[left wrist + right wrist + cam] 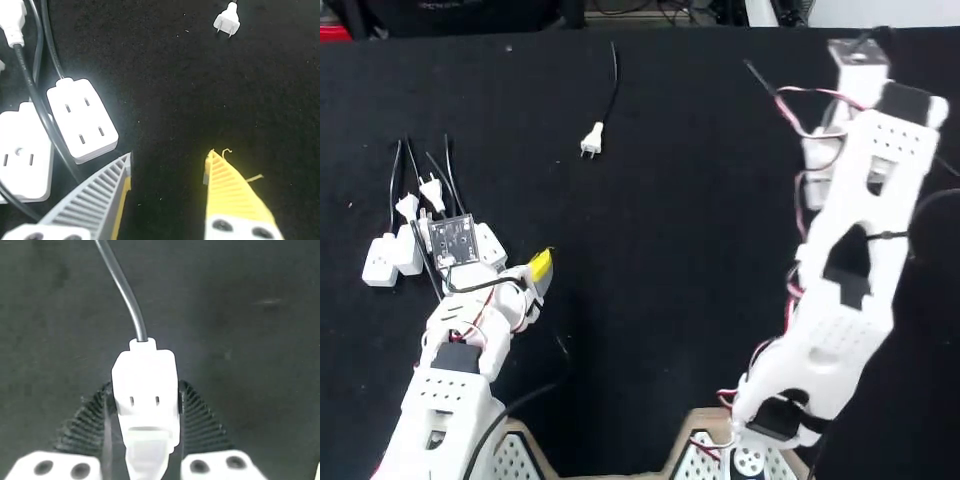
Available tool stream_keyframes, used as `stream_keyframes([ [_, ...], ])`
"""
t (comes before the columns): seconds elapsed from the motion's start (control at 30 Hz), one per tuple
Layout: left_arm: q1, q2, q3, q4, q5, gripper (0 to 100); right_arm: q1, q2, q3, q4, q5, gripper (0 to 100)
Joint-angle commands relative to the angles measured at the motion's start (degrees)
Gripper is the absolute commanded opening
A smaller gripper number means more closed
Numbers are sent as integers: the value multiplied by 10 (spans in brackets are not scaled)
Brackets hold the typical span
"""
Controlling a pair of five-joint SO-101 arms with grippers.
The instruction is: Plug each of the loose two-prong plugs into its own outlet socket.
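L gripper [167, 160] part open, empty, beside sockets [82, 120] at left edge of table [700, 250]. Loose plug [591, 140] ahead twd far edge, prongs twd me; L arm [450, 390] nearer. R gripper [145, 387] clamps a socket block [144, 370].

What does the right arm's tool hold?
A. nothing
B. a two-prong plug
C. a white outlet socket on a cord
C: the right wrist view shows the right tool shut on a white outlet socket, its two slots facing the camera and its cord leading away.
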Motion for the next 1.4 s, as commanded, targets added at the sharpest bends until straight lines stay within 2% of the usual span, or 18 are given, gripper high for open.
stream_keyframes([
  [0.0, -4, -5, -6, 0, 4, 234, 75, 92, -162, 4, 12, 11],
  [0.2, -4, -5, -6, 0, 4, 234, 130, 240, -329, 6, 28, 11],
  [0.47, -4, -5, -6, 0, 4, 234, 178, 361, -440, -28, 26, 11],
  [0.67, -4, -5, -5, 0, 4, 234, 194, 393, -447, -95, 26, 11],
  [1.03, -4, -5, -5, 0, 4, 234, 178, 412, -416, -193, 28, 11],
  [1.2, -4, -5, -5, 0, 4, 234, 171, 427, -409, -189, 27, 11],
  [1.37, -4, -5, -5, 0, 4, 234, 165, 420, -415, -125, 27, 11],
])
